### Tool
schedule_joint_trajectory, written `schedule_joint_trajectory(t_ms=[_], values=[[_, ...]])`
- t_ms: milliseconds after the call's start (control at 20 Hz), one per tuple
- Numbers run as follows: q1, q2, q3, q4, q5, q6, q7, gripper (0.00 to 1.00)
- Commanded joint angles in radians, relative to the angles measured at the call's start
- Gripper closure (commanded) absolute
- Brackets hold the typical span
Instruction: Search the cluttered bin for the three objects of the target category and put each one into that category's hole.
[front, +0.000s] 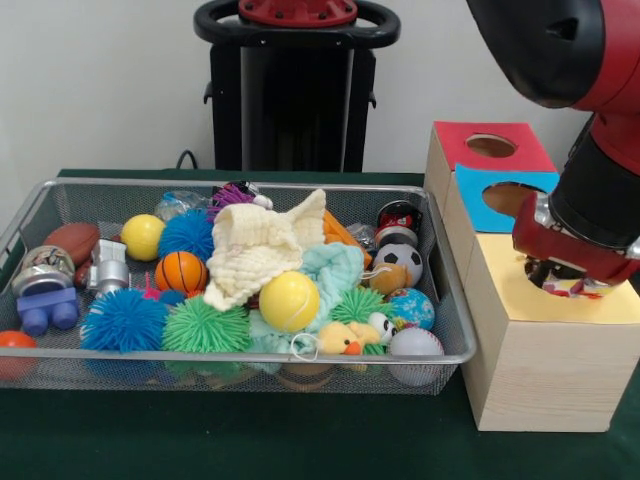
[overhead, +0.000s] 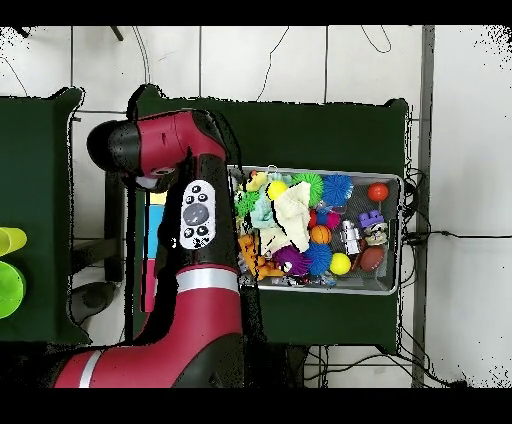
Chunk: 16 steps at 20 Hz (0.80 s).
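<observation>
- Over the yellow-topped wooden box (front: 545, 345) at the right of the front view, the gripper (front: 566, 282) hangs low above that box's hole; something pale with a red trace shows under it, but I cannot tell whether the fingers are spread or closed, or whether they grip anything.
- Behind the yellow section, the same row of boxes carries a blue top (front: 478, 195) and a red top (front: 470, 140), each with a round hole.
- Green cloth (front: 240, 440) covers the table, and a pale wall stands behind; the overhead view shows light floor tiles (overhead: 260, 60) and cables around the table.
- Left of the boxes sits a wire mesh bin (front: 455, 345), heaped with toys.
- Balls in the bin: a yellow ball (front: 288, 301) near the middle, a smaller yellow ball (front: 142, 237) toward the back left, a small basketball (front: 180, 271), a soccer ball (front: 400, 262), a white baseball (front: 415, 344) at the front right corner and a brown toy football (front: 72, 240) at the left.
- A cream knitted cloth (front: 258, 250) lies across the middle, partly over a mint cloth (front: 335, 270).
- Spiky rubber balls fill the front: a blue one (front: 122, 320), a green one (front: 205, 326).
- A rubber duck (front: 345, 340) rests at the front wall.
- From overhead, the red and black arm (overhead: 195, 260) covers the boxes beside the bin.
</observation>
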Motion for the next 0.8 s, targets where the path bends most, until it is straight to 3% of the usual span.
schedule_joint_trajectory(t_ms=[50, 800], values=[[-0.014, -0.037, 0.037, -0.044, -0.037, 0.163, -0.108, 1.00], [-0.009, -0.063, 0.037, -0.004, -0.043, 0.161, -0.098, 1.00]])
